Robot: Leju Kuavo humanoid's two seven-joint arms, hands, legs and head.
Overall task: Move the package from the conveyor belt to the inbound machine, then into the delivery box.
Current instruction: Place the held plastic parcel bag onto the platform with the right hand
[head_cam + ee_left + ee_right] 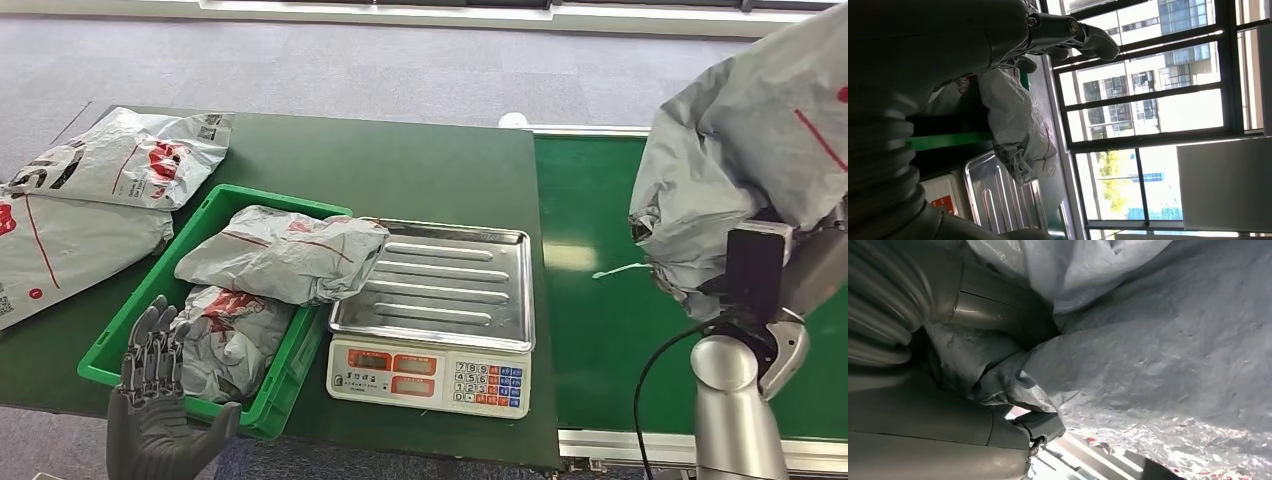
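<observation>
A grey courier package (745,130) with red markings is held by the right hand (938,405), raised above the green conveyor belt (590,340); its fingers are closed into the crumpled plastic. The left hand (155,400) is held open with nothing in it, at the near corner of the green delivery box (215,215), where two grey parcels (285,255) are lying. The weighing scale (435,335) stands beside the box, its steel tray bare. The digits on the scale's keypad can be read.
</observation>
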